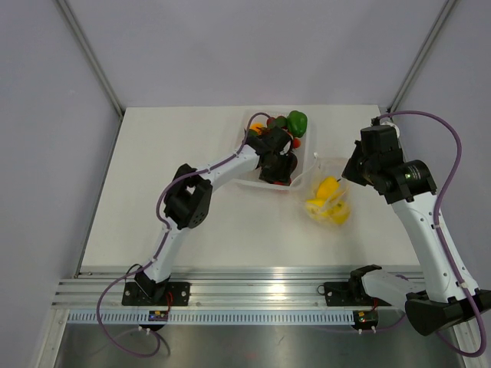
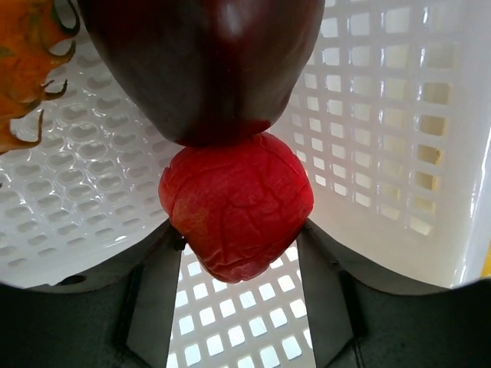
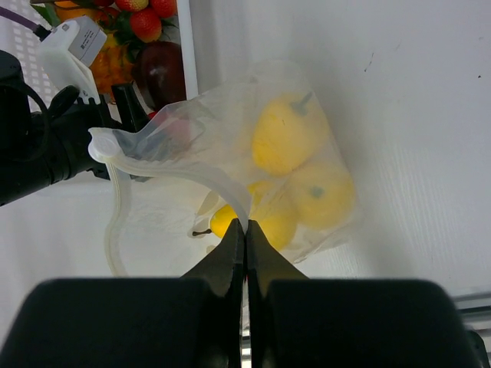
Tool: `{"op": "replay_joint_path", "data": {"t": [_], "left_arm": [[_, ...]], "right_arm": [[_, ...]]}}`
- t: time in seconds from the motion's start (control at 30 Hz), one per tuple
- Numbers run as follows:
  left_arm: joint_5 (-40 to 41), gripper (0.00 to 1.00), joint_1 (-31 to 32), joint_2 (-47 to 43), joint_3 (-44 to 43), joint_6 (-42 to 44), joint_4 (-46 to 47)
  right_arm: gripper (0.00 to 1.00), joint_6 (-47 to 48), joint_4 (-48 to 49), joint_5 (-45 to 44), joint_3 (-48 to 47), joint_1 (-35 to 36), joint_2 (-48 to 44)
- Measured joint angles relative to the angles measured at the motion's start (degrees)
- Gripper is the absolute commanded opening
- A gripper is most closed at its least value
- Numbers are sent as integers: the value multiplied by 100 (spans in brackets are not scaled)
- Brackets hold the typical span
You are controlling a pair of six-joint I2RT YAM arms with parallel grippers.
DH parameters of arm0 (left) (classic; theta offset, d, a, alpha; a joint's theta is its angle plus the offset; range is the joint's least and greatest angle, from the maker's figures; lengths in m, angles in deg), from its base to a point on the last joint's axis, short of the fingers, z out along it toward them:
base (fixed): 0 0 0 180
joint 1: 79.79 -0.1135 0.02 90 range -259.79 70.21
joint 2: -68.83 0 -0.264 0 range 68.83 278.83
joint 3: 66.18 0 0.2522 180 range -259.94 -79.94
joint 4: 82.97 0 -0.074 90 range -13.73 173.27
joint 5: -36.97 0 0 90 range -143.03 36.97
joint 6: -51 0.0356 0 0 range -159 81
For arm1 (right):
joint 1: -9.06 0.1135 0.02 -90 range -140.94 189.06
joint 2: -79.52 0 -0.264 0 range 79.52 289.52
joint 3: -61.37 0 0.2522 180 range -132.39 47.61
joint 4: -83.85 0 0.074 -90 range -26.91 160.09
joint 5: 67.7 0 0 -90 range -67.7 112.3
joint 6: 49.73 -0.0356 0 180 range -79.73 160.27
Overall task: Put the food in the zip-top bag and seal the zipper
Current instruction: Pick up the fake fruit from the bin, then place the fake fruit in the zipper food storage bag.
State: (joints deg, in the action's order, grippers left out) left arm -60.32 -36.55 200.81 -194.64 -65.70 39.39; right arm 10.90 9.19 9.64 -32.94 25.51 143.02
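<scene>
The zip-top bag [image 1: 328, 201] lies right of the tray with several yellow fruits [image 3: 285, 136] inside; its mouth faces the tray. My right gripper [image 3: 245, 224] is shut on the zipper [image 3: 201, 173] and holds that rim up; it also shows in the top view [image 1: 350, 173]. My left gripper [image 2: 238, 253] is down in the tray [image 1: 247, 182], jaws set against both sides of a wrinkled red fruit [image 2: 236, 207]. A dark purple fruit [image 2: 207, 69] touches the red one from beyond. In the top view the left gripper [image 1: 278, 165] partly hides both.
The white perforated tray wall [image 2: 399, 138] rises close on the right of the left gripper. An orange piece [image 2: 23, 69] lies at its left. A green pepper [image 1: 298, 120] and strawberries [image 3: 146, 23] sit at the tray's far end. Grey walls enclose the table.
</scene>
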Motion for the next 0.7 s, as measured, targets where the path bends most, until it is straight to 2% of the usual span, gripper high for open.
{"op": "replay_joint_path", "data": {"t": [0.13, 0.37, 0.53, 0.7], "left_arm": [[122, 42, 0, -352, 256, 15, -7], [-20, 37, -162, -1781, 732, 13, 72], [-251, 36, -474, -2645, 706, 35, 201], [-627, 36, -466, -2920, 507, 61, 201]], "right_arm": [[2, 0, 46, 17, 42, 0, 0], [2, -4, 168, 118, 240, -2, 72], [2, -22, 374, 289, 363, -2, 232], [2, -76, 610, 433, 435, -2, 446]]}}
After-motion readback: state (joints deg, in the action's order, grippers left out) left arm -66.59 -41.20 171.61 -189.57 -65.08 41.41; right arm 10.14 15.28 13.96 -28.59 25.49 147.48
